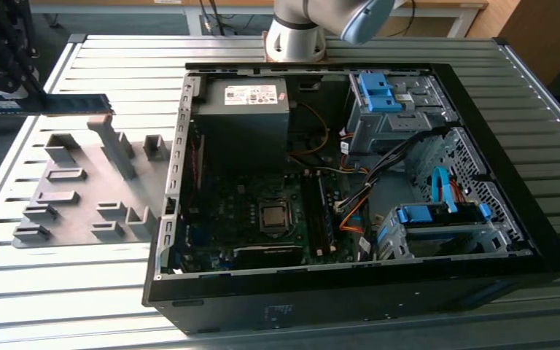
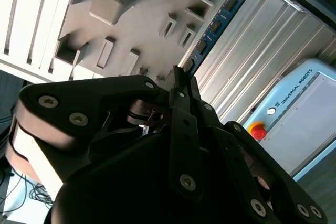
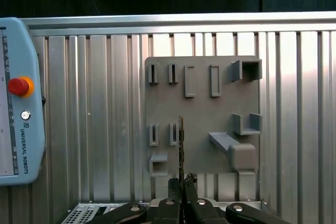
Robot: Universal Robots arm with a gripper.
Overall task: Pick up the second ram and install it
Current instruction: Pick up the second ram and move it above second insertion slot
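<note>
Gripping ram (image 1: pixel 47 104) edge-on, gripper (image 3: pixel 181 181) clamped shut on it, hanging above grey holder (image 3: pixel 202 114); open PC case (image 1: pixel 358 299) at exterior view's right, w/ mobo exposed.

Silver arm (image 1: pixel 294 36) w/ lt-blue cap (image 1: pixel 363 18); blk jaws, silver screws (image 2: pixel 187 182).

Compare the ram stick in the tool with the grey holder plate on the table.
Colour: the ram is blue with dark chips; the holder plate is plain grey.
Shape: the ram is a thin strip; the plate is broad, with raised blocks and slots.
Pose: the ram is held in the air by the tool; the plate lies flat on the table.
Both are outside the PC case.
</note>
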